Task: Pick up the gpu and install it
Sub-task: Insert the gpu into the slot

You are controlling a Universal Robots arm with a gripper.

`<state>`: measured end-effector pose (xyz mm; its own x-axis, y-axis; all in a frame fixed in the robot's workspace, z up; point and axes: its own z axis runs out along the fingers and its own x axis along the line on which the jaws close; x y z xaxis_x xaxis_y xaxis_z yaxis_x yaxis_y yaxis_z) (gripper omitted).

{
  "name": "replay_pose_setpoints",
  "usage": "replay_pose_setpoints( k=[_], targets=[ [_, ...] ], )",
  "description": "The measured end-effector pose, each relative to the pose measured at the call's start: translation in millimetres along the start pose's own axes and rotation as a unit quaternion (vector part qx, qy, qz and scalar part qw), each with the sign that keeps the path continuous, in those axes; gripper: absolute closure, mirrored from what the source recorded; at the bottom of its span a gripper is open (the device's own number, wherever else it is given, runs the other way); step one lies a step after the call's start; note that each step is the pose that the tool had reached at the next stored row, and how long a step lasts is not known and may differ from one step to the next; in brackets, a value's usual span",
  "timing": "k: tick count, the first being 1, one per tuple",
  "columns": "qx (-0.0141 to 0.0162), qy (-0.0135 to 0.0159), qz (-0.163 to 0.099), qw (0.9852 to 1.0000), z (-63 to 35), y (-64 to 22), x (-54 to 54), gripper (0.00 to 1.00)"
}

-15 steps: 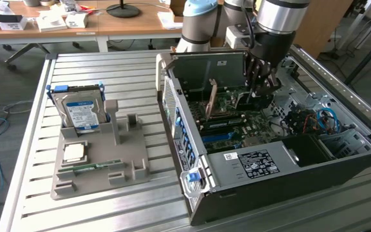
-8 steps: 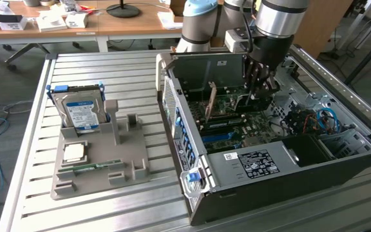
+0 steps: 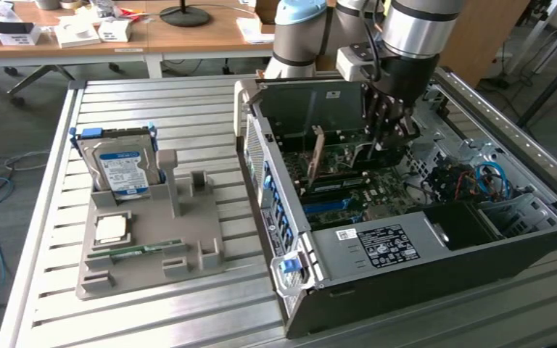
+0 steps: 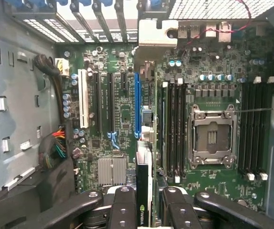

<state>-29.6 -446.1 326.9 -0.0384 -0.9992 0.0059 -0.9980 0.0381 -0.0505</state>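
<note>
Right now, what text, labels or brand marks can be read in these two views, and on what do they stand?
"NVIDIA", with logo: on the gpu, along its edge, wrist view.
Too small to read: the white label on the computer case.
Cannot be read: the blue label on the hard drive.

Fingers (image 3: pixel 385 119) inside open computer case (image 3: pixel 405 290)

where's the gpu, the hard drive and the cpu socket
gpu (image 4: pixel 143 191): wrist view, dark edge just above the logo
hard drive (image 3: pixel 122 172): exterior view, on its blue label
cpu socket (image 4: pixel 212 138): wrist view, middle of the open socket
</note>
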Motion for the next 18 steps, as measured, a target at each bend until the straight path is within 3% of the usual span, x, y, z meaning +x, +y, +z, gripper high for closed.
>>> replay_pose_setpoints(
  k=[18],
  targets=[
    [0.0001, 0.0015, -0.002, 1.0000, 4.4, 5.7, 10.3, 0.74]
  ],
)
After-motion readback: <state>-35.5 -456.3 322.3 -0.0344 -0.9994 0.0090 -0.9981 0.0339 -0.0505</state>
